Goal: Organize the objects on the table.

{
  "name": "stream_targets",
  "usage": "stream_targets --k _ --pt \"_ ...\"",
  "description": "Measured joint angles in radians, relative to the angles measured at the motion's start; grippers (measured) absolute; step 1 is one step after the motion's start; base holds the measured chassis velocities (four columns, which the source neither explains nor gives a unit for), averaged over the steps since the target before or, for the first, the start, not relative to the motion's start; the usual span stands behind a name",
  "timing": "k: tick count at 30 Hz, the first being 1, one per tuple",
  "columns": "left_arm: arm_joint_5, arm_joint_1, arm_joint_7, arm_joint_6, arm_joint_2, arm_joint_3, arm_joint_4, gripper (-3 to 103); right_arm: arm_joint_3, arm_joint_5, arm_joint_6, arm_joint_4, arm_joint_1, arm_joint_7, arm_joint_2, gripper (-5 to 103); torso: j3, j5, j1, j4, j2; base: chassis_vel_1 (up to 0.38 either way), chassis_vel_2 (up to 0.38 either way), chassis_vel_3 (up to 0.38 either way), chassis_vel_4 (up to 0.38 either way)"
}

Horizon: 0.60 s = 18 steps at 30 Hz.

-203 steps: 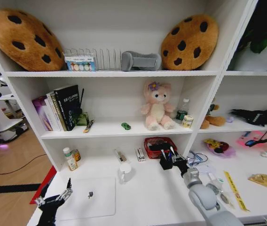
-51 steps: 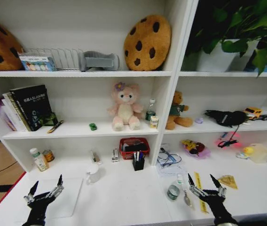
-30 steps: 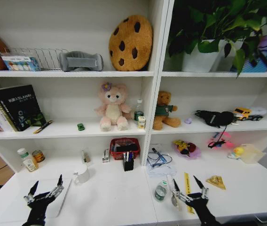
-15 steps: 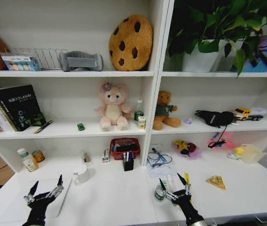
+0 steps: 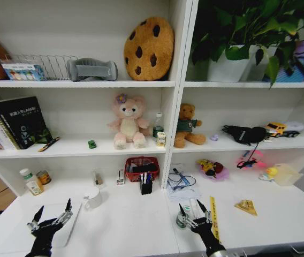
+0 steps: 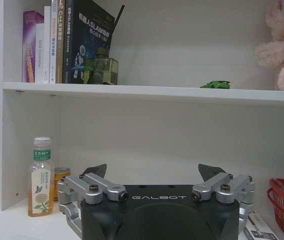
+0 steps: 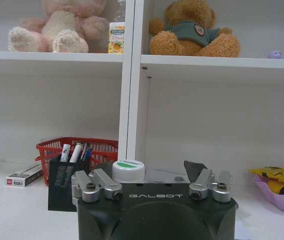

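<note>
Right tool (image 5: 194,212) spread wide, fingers flanking the green-capped bottle (image 7: 128,170), not pinching. Left tool (image 5: 51,214) spread, empty. "GALBOT" on both.

The right gripper (image 5: 193,209) hovers low over the table (image 5: 136,227) with its fingers spread, right at the small green-capped bottle (image 5: 182,218). A yellow ruler (image 5: 214,214) lies just beside it. The left gripper (image 5: 51,211) hangs open above the laptop (image 5: 13,238). A white mug (image 5: 93,198) stands between the 2 arms.
</note>
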Motion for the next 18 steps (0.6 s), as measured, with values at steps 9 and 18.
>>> stream_targets --k 9,18 --pt "0.0 0.0 0.0 0.0 0.0 0.0 0.0 100 -0.017 -0.024 0.0 0.003 -0.012 0.006 0.009 44 0.0 0.0 0.0 -0.0001 0.0 0.0 0.0 0.0 0.0" --pt "0.0 0.0 0.0 0.0 0.0 0.0 0.0 100 -0.011 -0.03 0.004 0.021 -0.022 0.008 0.006 30 0.0 0.0 0.0 0.0 0.0 0.0 0.0 0.0 0.0"
